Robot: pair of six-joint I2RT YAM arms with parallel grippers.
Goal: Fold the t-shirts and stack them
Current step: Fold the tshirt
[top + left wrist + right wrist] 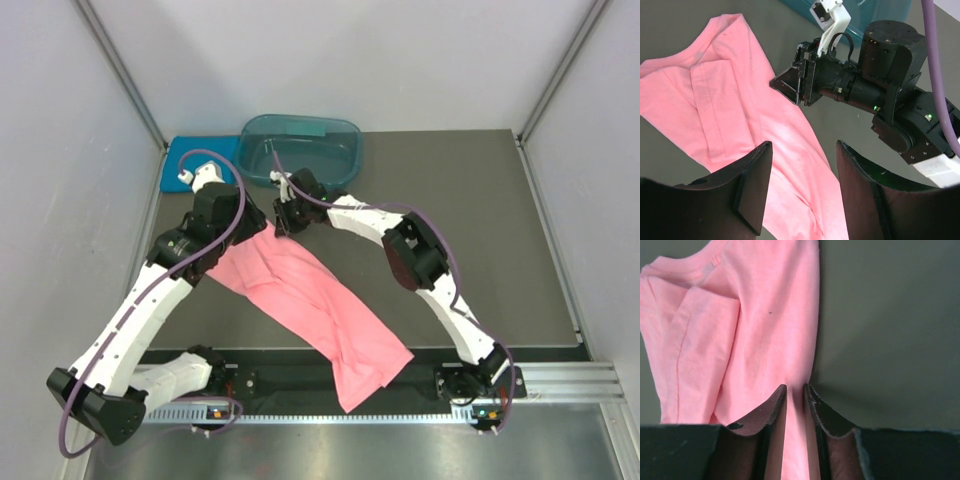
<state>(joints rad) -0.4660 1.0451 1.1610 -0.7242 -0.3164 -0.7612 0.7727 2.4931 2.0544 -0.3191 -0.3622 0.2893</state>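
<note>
The salmon-pink t-shirt (310, 305) lies as a long, partly folded strip slanting across the bench (480, 220). The right tool (795, 390) is closing on cloth at its far end, and the left tool (802, 170) hangs released above it. The teal-blue t-shirt (185, 155) lies flat in the far left corner, apparently folded. Finishing the pink fold and stacking are left to do.
</note>
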